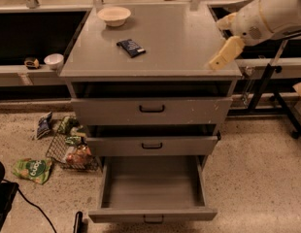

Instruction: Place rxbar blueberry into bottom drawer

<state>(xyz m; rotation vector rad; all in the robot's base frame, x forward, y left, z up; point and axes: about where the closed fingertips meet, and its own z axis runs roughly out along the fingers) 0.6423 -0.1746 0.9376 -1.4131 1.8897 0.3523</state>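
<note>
The rxbar blueberry (131, 47), a small dark navy bar with white print, lies flat on the grey cabinet top (179, 52), left of centre. The bottom drawer (151, 188) is pulled out and open, its inside bare. My gripper (223, 55), with tan fingers, hangs over the top's right front edge, well to the right of the bar and apart from it. It holds nothing that I can see.
A white bowl (114, 15) sits at the back left of the top. The two upper drawers (151, 109) are nearly shut. Snack bags and a wire basket (73, 149) lie on the floor at left, with a green bag (33, 169). A black stand (272, 81) is at right.
</note>
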